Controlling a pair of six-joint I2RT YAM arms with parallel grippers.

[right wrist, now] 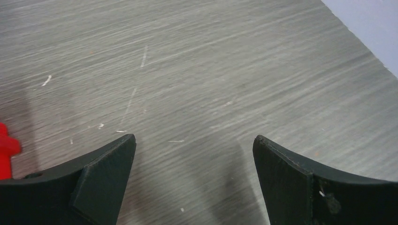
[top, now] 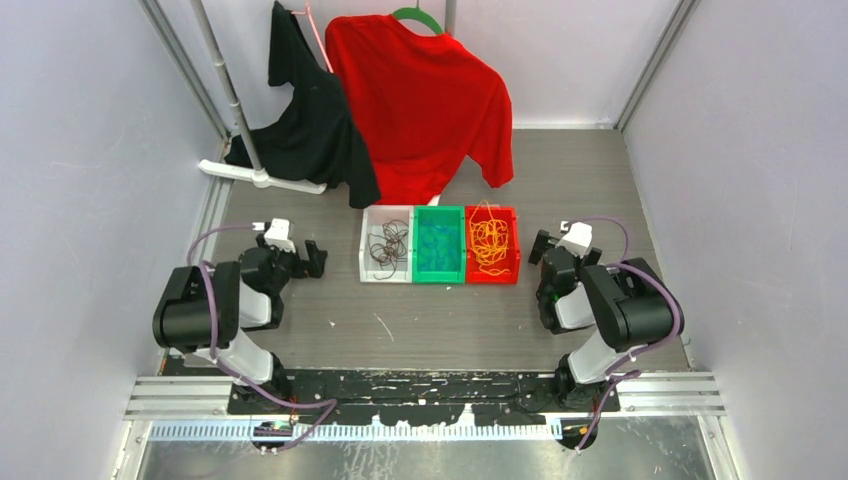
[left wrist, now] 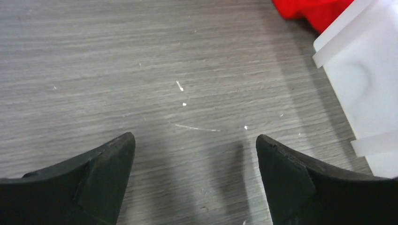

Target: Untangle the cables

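Three bunches of cables lie sorted in a row of bins at mid-table. Dark brown cables [top: 388, 248] are in the white bin [top: 366, 250], blue cables [top: 438, 250] in the green bin [top: 440, 209], and orange-yellow cables [top: 490, 243] in the red bin [top: 515, 245]. My left gripper [top: 312, 258] [left wrist: 193, 140] hovers open over bare table just left of the white bin [left wrist: 361, 70], holding nothing. My right gripper [top: 540, 247] [right wrist: 194, 138] is open and empty just right of the red bin [right wrist: 5, 150].
A red shirt [top: 420, 100] [left wrist: 319, 11] on a green hanger and a black garment [top: 310, 120] hang behind the bins from a white rack [top: 235, 110], whose foot [top: 262, 178] rests on the table at the back left. Enclosure walls stand on both sides.
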